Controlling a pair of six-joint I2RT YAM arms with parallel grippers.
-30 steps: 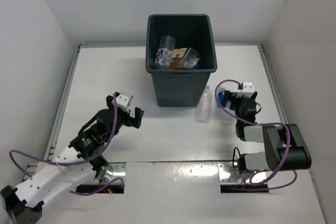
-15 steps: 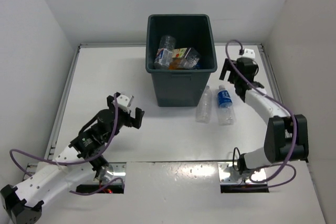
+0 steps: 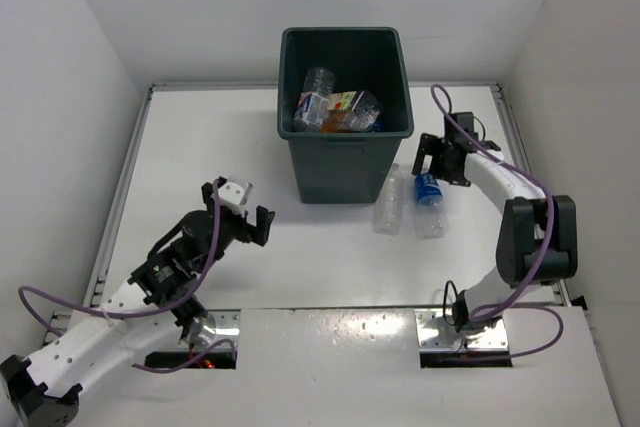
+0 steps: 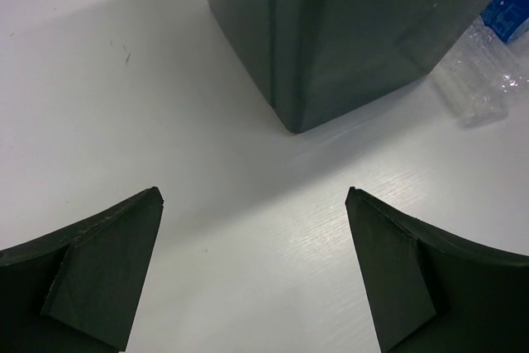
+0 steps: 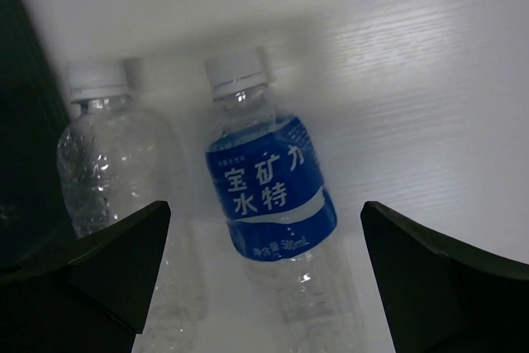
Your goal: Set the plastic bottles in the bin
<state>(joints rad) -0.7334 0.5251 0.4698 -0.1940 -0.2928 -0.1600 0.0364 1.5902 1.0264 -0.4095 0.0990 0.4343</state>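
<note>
Bin (image 3: 335, 172) stands upright at 12 o'clock on the bench (image 3: 200, 137), w/ a heap of bottles (image 3: 335, 107) inside, approx. 4 but hard to count. Two more lie on the bench at the bin's 4 o'clock, side by side, caps toward 12. The plain bottle (image 3: 390, 199) is just beside the bin wall, w/ the blue-label bottle (image 3: 429, 197) at its 3 o'clock. Right fingers (image 5: 107, 262) hang over the blue-label bottle, spread wide, nothing held. Left fingers (image 4: 99, 262) sit at the bin's 8 o'clock, also spread & empty, facing the bin's near corner.
</note>
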